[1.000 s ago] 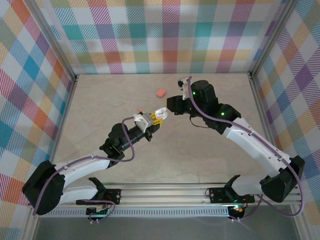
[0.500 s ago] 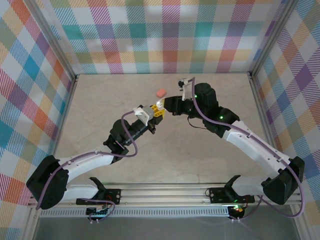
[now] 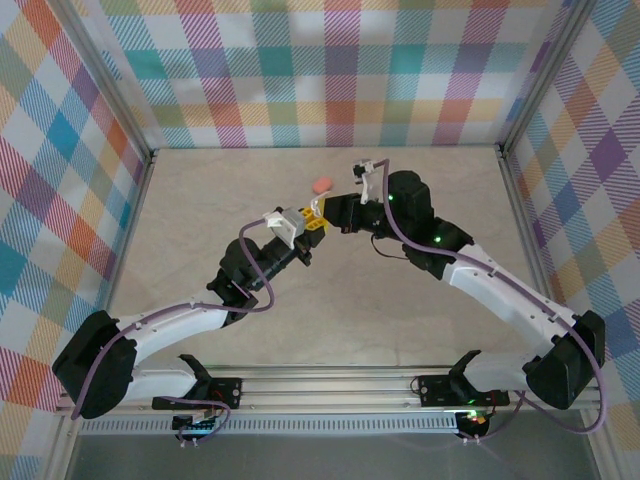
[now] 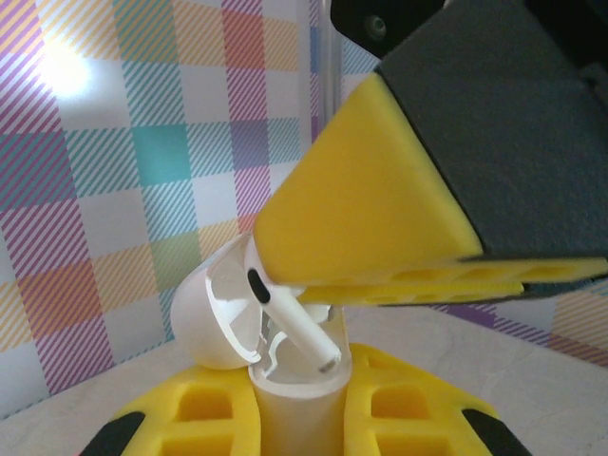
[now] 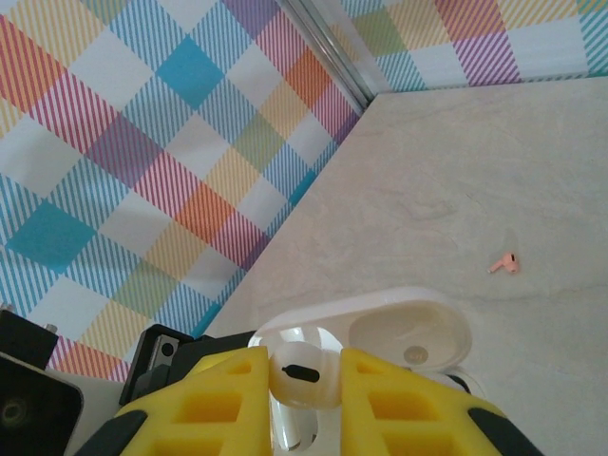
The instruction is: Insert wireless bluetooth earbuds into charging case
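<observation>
Left wrist: left gripper (image 4: 296, 413) clamps open case (image 4: 217, 321), right gripper (image 5: 302, 382) pinches white bud (image 4: 296, 330) at its mouth; right wrist adds pink bud (image 5: 504, 263).

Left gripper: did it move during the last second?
Yes. The left gripper moved toward the far wall, closer to the pink case, which stayed in place.

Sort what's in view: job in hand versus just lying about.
In hand: open white plastic charging case, in left tool; white stemmed plastic earbud, in right tool.
Lying about, untouched: salmon-pink plastic earbud; salmon-pink oval case.
</observation>
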Tool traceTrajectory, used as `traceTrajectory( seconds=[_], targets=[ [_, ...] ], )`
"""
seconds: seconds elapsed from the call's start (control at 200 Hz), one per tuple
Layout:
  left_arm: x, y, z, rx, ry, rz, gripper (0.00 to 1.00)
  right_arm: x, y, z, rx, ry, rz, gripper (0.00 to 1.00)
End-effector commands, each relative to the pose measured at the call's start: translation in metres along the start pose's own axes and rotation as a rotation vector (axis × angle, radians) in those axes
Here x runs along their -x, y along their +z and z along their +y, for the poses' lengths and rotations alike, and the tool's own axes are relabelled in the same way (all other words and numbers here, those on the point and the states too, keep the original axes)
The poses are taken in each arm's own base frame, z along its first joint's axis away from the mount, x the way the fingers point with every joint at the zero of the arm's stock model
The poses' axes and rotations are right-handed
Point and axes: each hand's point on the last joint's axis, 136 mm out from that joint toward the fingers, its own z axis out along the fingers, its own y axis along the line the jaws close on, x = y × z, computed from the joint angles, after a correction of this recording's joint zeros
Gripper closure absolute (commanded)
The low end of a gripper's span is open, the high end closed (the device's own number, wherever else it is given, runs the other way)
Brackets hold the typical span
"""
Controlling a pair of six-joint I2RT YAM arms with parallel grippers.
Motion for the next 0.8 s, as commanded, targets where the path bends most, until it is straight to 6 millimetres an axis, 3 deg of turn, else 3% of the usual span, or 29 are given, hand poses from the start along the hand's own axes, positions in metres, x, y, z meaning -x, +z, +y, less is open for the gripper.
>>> traceTrajectory(
  seconds=[0.0,0.795],
  targets=[
    [0.04,0.002,-0.005,-0.015,-0.035,-0.107,1.0,0.004,0.002,0.007,0.038,-0.051,-0.04,0.8],
    [0.038,0.004,-0.019,-0.085,-0.067,-0.107,1.0,0.021,0.001,0.009,0.041,-0.162,-0.165,0.8]
  ],
)
